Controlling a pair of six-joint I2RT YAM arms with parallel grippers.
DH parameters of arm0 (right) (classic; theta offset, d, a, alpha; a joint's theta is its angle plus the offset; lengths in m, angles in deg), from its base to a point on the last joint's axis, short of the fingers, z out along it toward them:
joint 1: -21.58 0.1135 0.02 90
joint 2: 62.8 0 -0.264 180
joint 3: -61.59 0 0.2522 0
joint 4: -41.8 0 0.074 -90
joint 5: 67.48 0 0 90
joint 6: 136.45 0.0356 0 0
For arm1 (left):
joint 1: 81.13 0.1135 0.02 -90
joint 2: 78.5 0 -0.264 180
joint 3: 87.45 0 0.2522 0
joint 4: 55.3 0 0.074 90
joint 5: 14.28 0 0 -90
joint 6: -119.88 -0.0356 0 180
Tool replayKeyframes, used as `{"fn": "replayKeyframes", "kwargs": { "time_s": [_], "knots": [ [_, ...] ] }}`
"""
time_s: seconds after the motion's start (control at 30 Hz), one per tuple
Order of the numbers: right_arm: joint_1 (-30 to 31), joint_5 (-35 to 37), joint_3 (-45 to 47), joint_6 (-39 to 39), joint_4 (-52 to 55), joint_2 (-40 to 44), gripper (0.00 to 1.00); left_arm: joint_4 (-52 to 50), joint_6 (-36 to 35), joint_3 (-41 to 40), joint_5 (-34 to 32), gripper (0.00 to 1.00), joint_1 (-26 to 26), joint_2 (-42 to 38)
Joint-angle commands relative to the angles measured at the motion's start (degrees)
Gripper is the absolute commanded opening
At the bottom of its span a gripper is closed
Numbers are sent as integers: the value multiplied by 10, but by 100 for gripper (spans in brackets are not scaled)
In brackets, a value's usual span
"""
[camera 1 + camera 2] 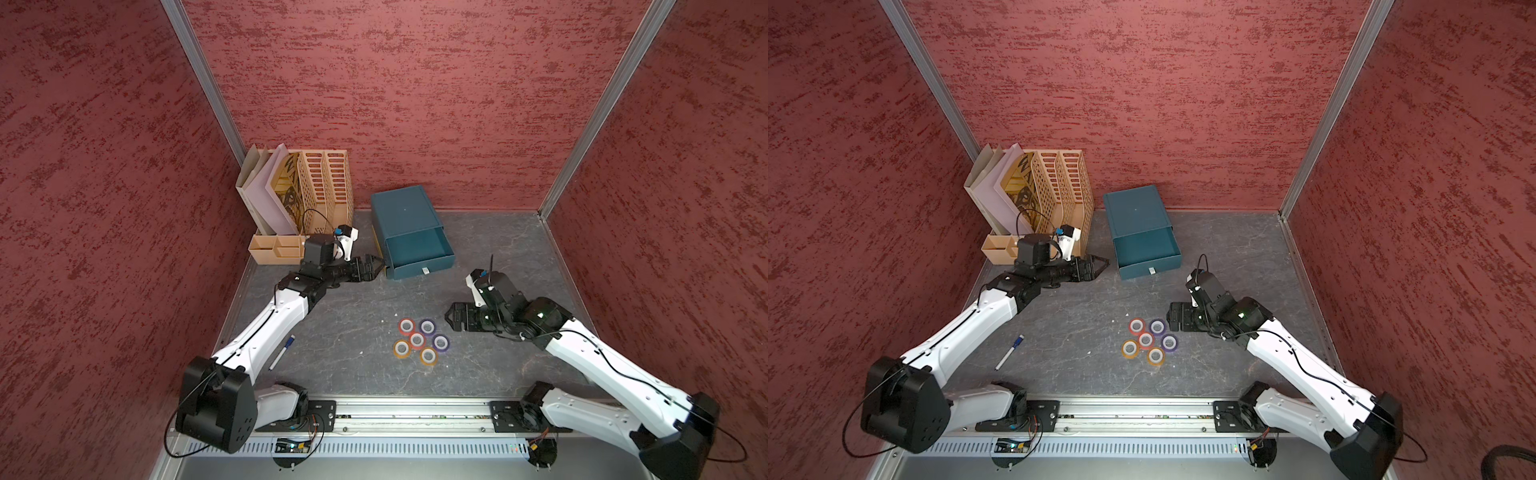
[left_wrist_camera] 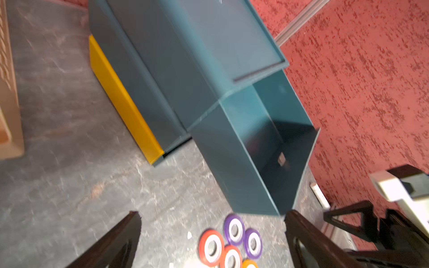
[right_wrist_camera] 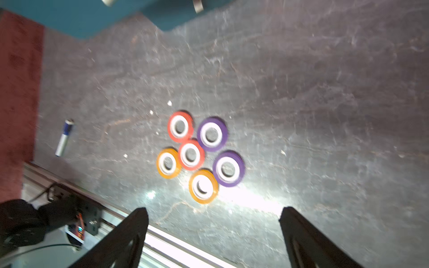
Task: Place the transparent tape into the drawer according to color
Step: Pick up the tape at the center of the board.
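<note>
Right wrist view: right end effector apart, empty; lower squarely over purple tape roll, sparing adjacent orange roll.

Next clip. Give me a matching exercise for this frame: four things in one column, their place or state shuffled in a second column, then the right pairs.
Things
1. teal drawer
2. tape rolls
3. marker pen
4. left gripper

Places or states
A. jaws open, near the drawer's front corner
B. lying beside the left arm
C. clustered flat on the table
D. pulled open, no tape inside

Pairs: 1-D, 2-C, 3-B, 4-A
</note>
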Motion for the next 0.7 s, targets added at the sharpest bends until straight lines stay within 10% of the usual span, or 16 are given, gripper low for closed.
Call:
{"fn": "replayKeyframes", "kwargs": {
  "time_s": [0.0, 0.67],
  "knots": [
    [13, 14, 16, -13, 52, -16, 89, -19, 3, -27, 15, 100, -2, -35],
    [73, 70, 64, 32, -94, -175, 69, -14, 38, -103, 45, 100, -5, -77]
  ]
}}
